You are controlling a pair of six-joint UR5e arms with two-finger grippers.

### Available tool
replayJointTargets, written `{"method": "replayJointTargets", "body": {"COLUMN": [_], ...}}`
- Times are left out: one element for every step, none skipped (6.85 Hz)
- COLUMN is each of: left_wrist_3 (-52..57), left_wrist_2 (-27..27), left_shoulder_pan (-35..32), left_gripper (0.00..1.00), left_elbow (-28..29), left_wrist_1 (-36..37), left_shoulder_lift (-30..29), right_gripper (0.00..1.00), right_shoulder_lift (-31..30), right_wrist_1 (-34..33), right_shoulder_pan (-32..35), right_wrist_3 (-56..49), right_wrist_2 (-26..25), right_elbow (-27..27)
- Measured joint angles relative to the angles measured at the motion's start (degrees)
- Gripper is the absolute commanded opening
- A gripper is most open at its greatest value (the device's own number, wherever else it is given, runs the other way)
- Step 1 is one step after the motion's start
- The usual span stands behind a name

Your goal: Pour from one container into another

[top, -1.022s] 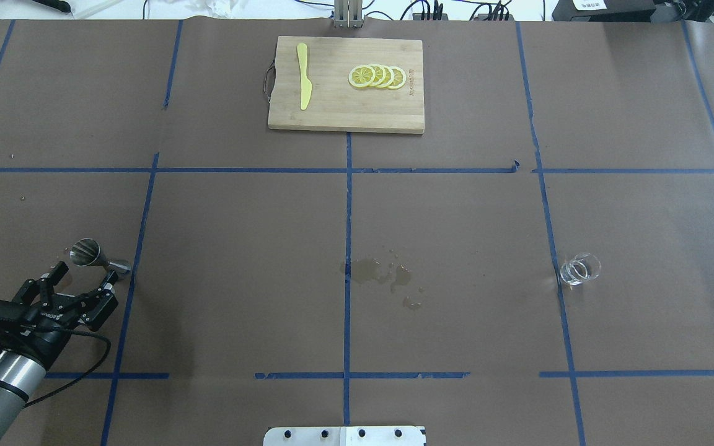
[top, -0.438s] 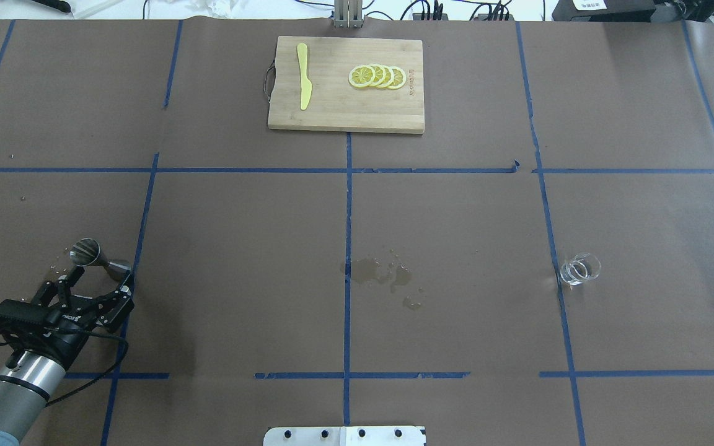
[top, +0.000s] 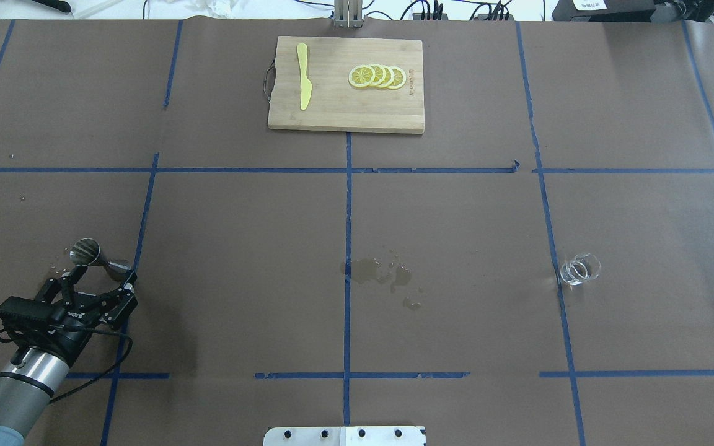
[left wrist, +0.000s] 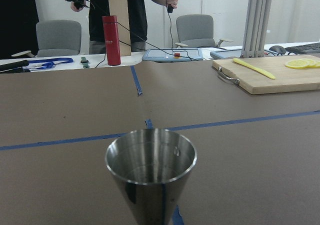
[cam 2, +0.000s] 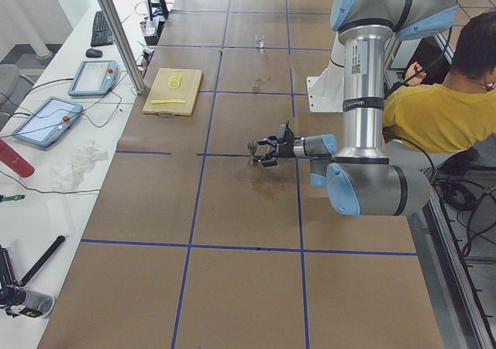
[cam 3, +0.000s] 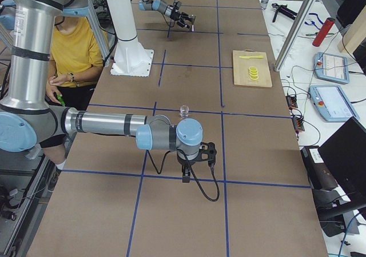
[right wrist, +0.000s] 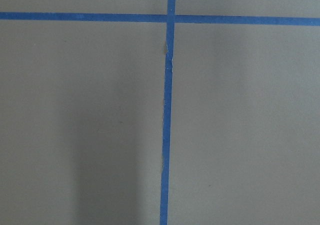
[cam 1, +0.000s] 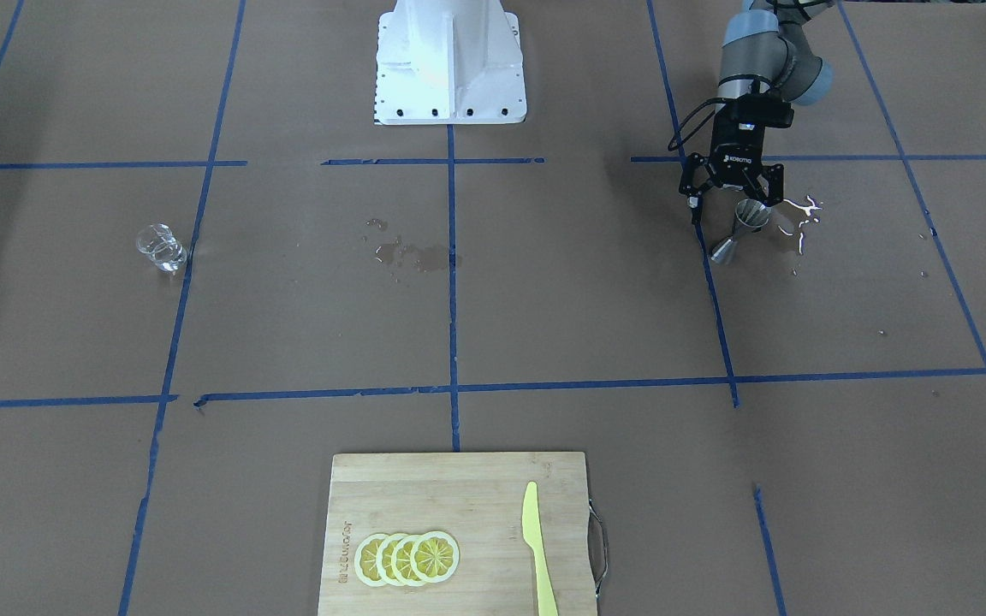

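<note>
Step in hand: judged to be the pick-up of the small shiny stainless-steel hourglass jigger (top: pixel 103 259), ahead of any pouring.
Left claw: the left claw (top: pixel 98 280) is spread wide and holds nothing. It lies low and near-horizontal, just short of the jigger and not touching it.
Right claw: the right claw (cam 3: pixel 194 159) is spread wide. Its wrist camera sees bare paper and blue tape.
Jigger: upright on the brown paper-covered worktop (top: pixel 456 217) at the robot's left. It sits at bottom centre in the left wrist view.
Glass cup: the small clear glass cup (top: pixel 579 269) stands upright at the robot's right, well apart from the jigger. Its contents cannot be read.
Worktop condition: wet splashes (cam 1: pixel 801 216) lie just beside the jigger, and a puddle (top: pixel 382 272) lies mid-worktop.
Method advised: advance level until the fingers flank the narrow waist evenly, then close squarely and lift straight up.
Handling judgement: polished steel on a small wet foot is likely to slide or tip if one finger lands first.
Risk: an off-centre grip could knock the jigger into the splashes.
</note>
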Motion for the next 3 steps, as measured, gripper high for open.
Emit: {"method": "replayJointTargets", "body": {"left_wrist_3": [-0.2, -0.5, -0.6], "left_wrist_2": [-0.3, -0.8, -1.4], "left_shoulder_pan": [-1.1, -1.9, -2.5], "left_gripper": [0.99, 0.99, 0.99], "left_elbow": [0.2, 0.5, 0.8], "left_wrist_1": [0.0, 0.1, 0.2], "left_shoulder_lift": [0.0, 0.0, 0.0], "right_gripper": [1.00, 1.00, 1.00], "right_shoulder_lift": [0.0, -0.1, -0.1], "right_wrist_1": [0.0, 0.0, 0.0], "right_shoulder_pan": [0.0, 0.0, 0.0], "right_wrist_3": [0.0, 0.0, 0.0], "right_wrist_2": [0.0, 0.0, 0.0], "right_elbow": [0.0, 0.0, 0.0]}}
